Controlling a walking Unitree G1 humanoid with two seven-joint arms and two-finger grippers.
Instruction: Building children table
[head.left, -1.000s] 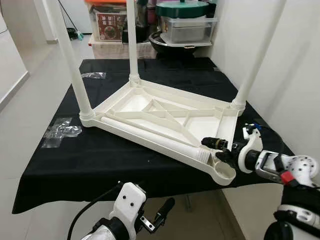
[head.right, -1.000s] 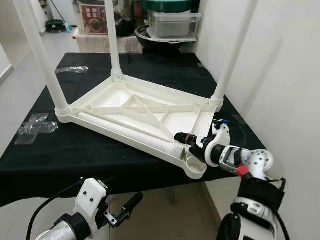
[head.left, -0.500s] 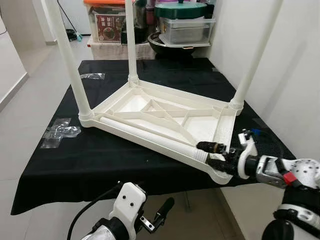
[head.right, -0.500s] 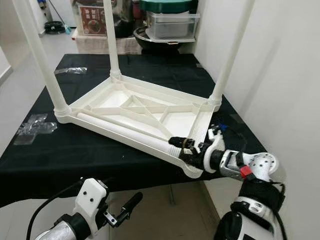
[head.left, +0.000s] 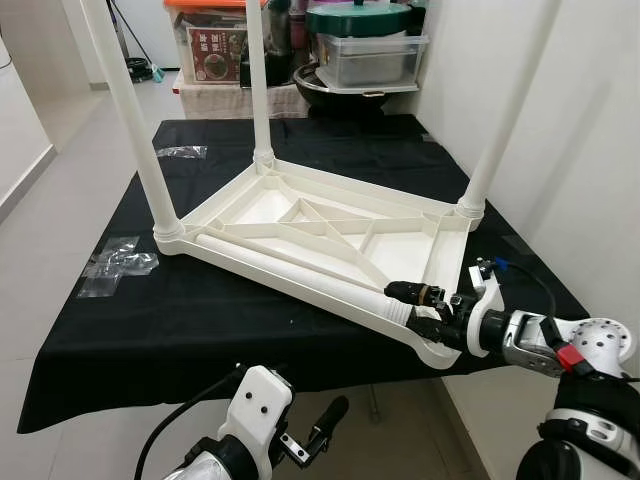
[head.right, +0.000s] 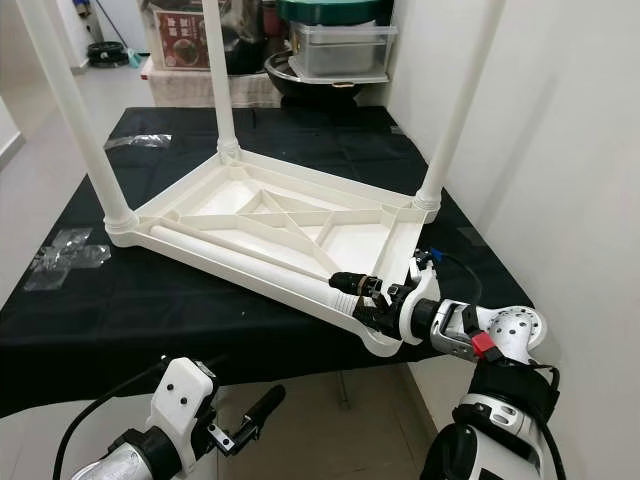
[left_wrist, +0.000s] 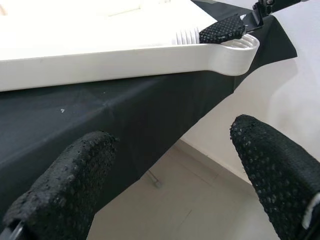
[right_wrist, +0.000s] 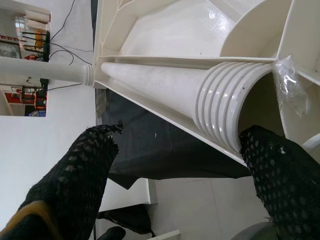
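The white plastic children's table (head.left: 330, 215) lies upside down on a black cloth (head.left: 200, 310), with three legs standing up from its corners. A fourth leg (head.left: 300, 272) lies loose inside the frame along the near rim. Its ribbed end (right_wrist: 225, 105) points at the empty corner socket (head.right: 385, 340). My right gripper (head.left: 420, 306) is at that ribbed end, open. One of its fingers (right_wrist: 85, 170) is above the leg's end and the other is on the socket side, with the leg end between them. My left gripper (left_wrist: 175, 137) hangs open in front of the near edge of the cloth-covered surface, holding nothing.
Crumpled clear wrappers (head.left: 118, 262) lie on the cloth at the left, and another (head.left: 182, 152) lies at the back left. Storage boxes and pots (head.left: 370, 50) stand behind the black surface. A white wall (head.left: 590, 150) runs close along the right side.
My right gripper has moved from beside the corner socket in toward the loose leg's ribbed end and now straddles it. The left arm has stayed put.
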